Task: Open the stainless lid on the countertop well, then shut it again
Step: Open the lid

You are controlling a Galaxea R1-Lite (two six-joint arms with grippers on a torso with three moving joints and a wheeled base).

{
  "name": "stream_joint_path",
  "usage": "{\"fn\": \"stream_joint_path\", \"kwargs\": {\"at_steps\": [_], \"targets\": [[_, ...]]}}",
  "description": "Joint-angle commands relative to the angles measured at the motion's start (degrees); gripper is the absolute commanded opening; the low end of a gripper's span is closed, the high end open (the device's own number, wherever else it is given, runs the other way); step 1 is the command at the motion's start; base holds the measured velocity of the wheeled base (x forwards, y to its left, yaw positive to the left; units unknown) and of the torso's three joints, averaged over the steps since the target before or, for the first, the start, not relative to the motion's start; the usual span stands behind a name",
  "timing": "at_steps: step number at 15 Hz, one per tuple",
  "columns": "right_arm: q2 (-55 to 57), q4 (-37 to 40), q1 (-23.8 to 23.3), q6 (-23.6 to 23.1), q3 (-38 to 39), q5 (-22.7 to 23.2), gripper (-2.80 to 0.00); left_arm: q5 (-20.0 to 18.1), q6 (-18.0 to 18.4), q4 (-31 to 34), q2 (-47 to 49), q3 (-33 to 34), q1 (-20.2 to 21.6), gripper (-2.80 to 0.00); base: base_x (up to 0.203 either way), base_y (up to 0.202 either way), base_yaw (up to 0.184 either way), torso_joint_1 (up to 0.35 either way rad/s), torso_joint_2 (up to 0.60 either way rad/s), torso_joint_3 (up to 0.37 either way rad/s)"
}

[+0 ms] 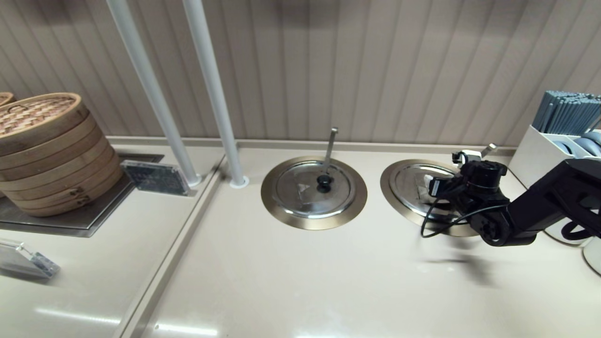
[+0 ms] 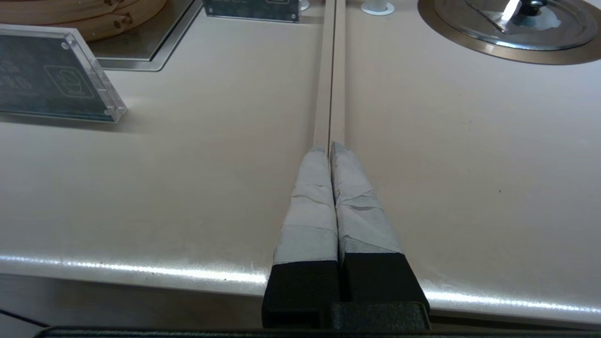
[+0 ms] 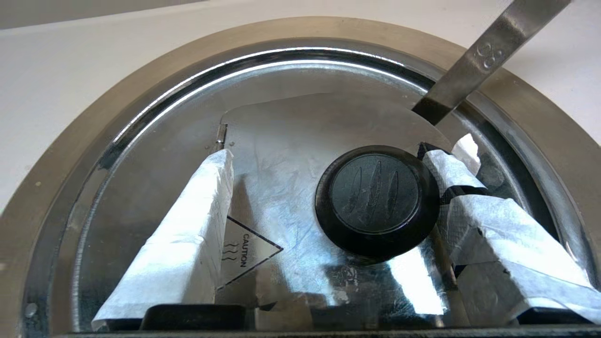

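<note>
The stainless lid (image 1: 415,185) lies shut over the countertop well, whose bronze collar (image 1: 389,187) rings it; the dark inside is hidden. In the right wrist view the lid (image 3: 291,136) shows its black knob (image 3: 375,199), a triangular caution mark (image 3: 246,249) and the slanting ladle handle (image 3: 474,65). My right gripper (image 3: 328,157) hovers low over the lid, open, one taped finger close beside the knob and the other well off on the opposite side. The right gripper (image 1: 443,188) hides the knob in the head view. My left gripper (image 2: 330,148) is shut on nothing, parked near the counter's front edge.
A twin lid (image 1: 313,188) with an upright ladle handle (image 1: 330,145) sits left of the task lid. Two white poles (image 1: 213,94) rise to the left of it. Bamboo steamers (image 1: 47,150) and acrylic signs (image 1: 155,177) stand at the left, and a white cutlery holder (image 1: 549,150) at the right.
</note>
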Motion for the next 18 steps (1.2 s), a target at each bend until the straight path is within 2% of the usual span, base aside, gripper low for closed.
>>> {"fn": "stream_joint_path", "kwargs": {"at_steps": [1,18], "targets": [[-1.13,-0.26,0.46,-0.13,-0.16,-0.08,0.00,0.00,0.00,-0.04,0.00,0.02,0.01,-2.80,0.000,0.000,0.000,0.000,0.00,0.000],[-3.18,-0.02,9.85,-0.05,-2.00,-1.75,0.00,0.00,0.00,0.04,0.00,-0.06,0.01,-2.80,0.000,0.000,0.000,0.000,0.00,0.000]]}}
